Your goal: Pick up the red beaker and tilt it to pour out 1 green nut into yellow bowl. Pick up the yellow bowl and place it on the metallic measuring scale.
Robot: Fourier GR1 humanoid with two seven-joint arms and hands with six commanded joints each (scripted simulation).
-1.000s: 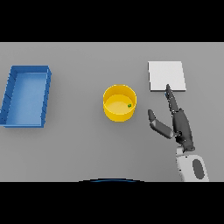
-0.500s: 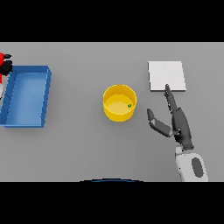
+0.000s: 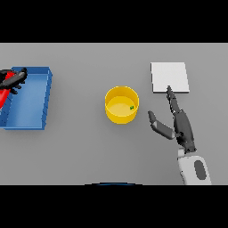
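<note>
A bare test or laboratory-type workspace is suggested, not a home or a shop. A plain grey bench (image 3: 89,151) fills the view, and no walls, furniture or household goods are seen around it. At its middle a yellow bowl (image 3: 121,105) is set. A blue tray (image 3: 31,98) is laid well to the left of the bowl, and a flat, pale square measuring scale (image 3: 170,77) beyond it to the right.
</note>
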